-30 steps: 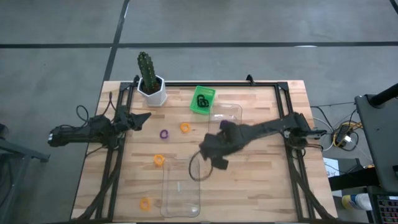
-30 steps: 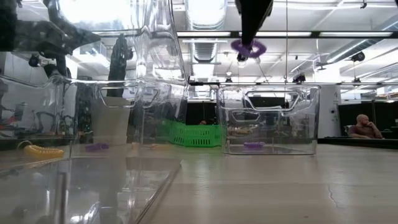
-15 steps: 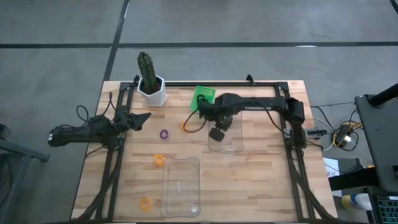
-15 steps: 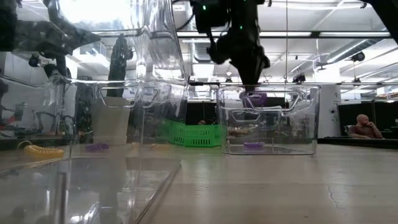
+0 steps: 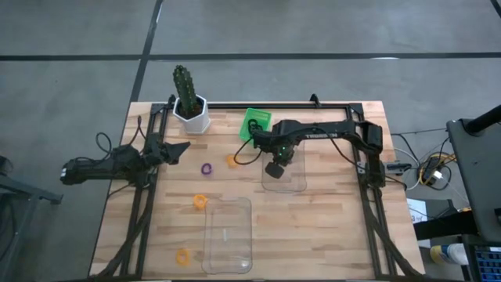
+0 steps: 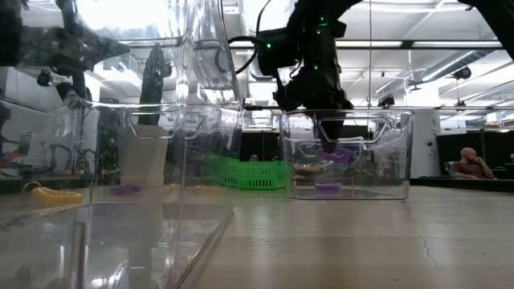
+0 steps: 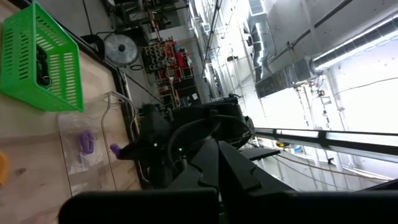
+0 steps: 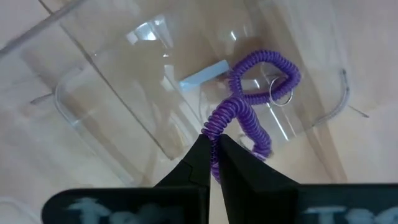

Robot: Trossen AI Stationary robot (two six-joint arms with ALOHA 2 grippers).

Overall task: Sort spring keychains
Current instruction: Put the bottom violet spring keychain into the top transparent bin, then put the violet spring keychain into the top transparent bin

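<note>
My right gripper is shut on a purple spring keychain and reaches down inside the far clear tray. A second purple keychain lies on that tray's floor. On the table lie one purple keychain and three orange ones. Black ones sit in the green bin. My left gripper waits shut near the table's left edge. My right gripper pinches a strand of the purple coil between its two fingertips, coming from above and pointing down into the tray. The keychain hangs below the fingers, inside the tray walls and above the tray floor.
A second clear tray lies near the table's near edge. A potted cactus stands at the far left corner. A black frame runs along the table's sides. Bare wood shows between the trays and on the near right.
My right gripper has carried the purple keychain from above the table's middle toward the far edge, over the far clear tray, then down into it. It has stayed shut on the coil. The keychain now hangs inside the tray walls.
</note>
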